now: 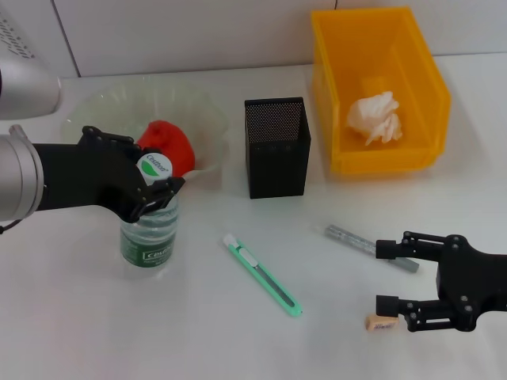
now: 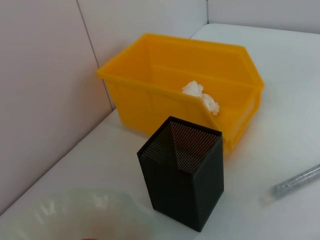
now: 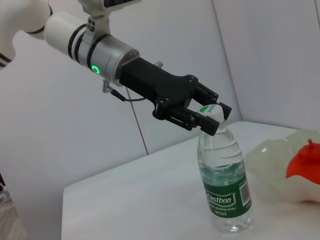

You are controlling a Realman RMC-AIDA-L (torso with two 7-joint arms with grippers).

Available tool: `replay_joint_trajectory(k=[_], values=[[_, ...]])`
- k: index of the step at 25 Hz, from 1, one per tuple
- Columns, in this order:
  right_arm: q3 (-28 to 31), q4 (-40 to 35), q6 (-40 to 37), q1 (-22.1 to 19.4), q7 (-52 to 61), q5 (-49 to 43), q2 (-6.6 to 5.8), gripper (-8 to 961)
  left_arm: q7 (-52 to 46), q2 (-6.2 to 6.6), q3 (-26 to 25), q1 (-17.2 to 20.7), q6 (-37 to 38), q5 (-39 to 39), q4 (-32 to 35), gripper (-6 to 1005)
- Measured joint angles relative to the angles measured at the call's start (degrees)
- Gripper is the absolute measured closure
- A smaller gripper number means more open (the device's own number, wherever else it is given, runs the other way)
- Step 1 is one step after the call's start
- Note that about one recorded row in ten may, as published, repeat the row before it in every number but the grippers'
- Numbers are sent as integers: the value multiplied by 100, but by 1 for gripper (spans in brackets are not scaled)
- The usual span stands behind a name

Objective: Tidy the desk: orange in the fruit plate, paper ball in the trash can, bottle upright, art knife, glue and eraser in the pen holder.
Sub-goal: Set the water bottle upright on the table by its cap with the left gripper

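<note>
bottle [image 1: 149,237] stands upright on the surface [image 1: 79,324], and we see our left tool [image 1: 158,188] clamped on its neck just under the white cap, fingers pinching from both sides (the right wrist view shows this grip plainly). directly beyond that tool lies the orange [image 1: 168,146] in the clear fruit plate [image 1: 103,107]. the black mesh pen holder [image 1: 276,147] stands off to the tool's right, and farther the same way sits the yellow trash can [image 1: 379,87] with the paper ball [image 1: 374,117] inside. our right tool [image 1: 386,275] hovers low with fingers spread apart; the eraser [image 1: 380,322] is just beside its nearer finger, the glue [image 1: 371,247] just beyond its farther finger. the green art knife [image 1: 262,275] lies between the two tools.
</note>
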Motion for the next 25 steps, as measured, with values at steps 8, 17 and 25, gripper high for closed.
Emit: replay_joint_trajectory(k=[8, 17, 25], values=[[1, -2, -14, 1, 11, 7, 0, 122, 177, 4, -262, -15, -103, -246, -173, 494], [3, -2, -14, 1, 14, 21, 0, 122, 256, 5, -440, -95, -229, -350, -575, 487], [4, 6, -7, 0, 15, 5, 0, 122, 300, 5, -498, -99, -347, -443, -723, 481]])
